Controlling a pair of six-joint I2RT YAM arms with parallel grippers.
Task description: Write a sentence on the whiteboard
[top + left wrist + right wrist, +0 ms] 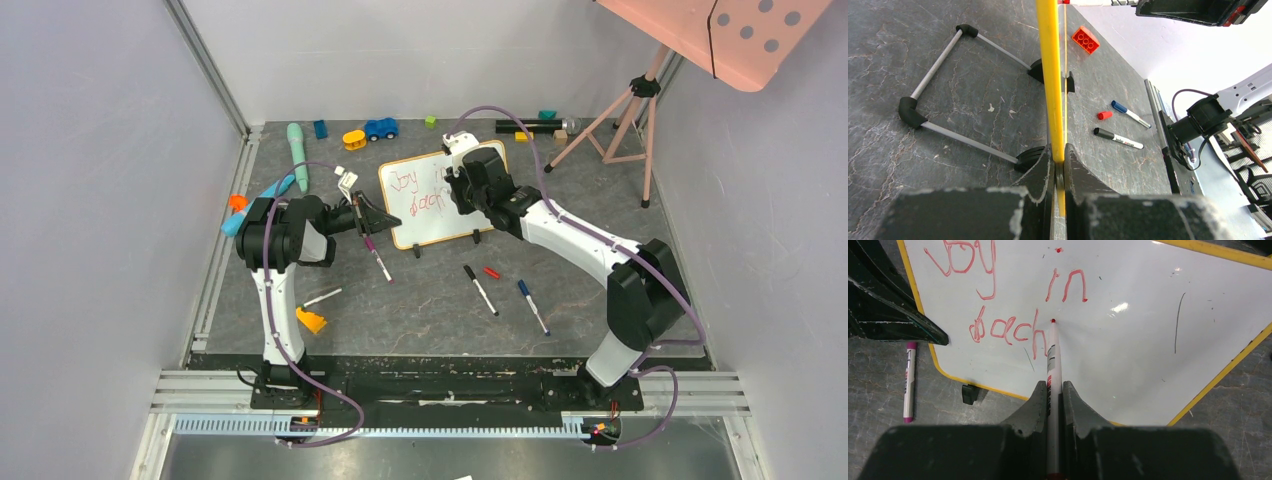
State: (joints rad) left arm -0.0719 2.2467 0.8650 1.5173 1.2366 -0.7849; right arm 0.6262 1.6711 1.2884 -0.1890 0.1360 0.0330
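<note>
— So, what do the fingers have, starting on the right?
— The right gripper has its fingers pressed onto the barrel of a slim white marker with a red tip. The tip touches the small white whiteboard with the thin yellow-orange frame, just after the "ach" of the red handwritten sentence.
— And the left?
— The left gripper pinches the board's frame edge between closed fingers, at the board's left side.
— Where does the board stand?
— Propped at a slant on the grey stone-patterned table, towards the back, between the two arms.
— How will it handle?
— I'd judge it light and stiff, with a glossy, slick face. Standing on a wide rod stand that reaches out behind it, it would likely slide under pen pressure. The rim is the place to hold it, clear of the writing surface. The marker looks light, rigid and smooth, so a firm mid-barrel grip suits it, and its soft tip probably wants a gentle touch.
— Counts?
— One board, with two black clip feet. Two lines of writing: "Joy in" above, "ach" below. Four markers that I am sure of: the held one, plus a purple-capped marker, a black-capped marker and a blue-capped marker, all lying in front of the board. One loose red cap lies beside the black one.
</note>
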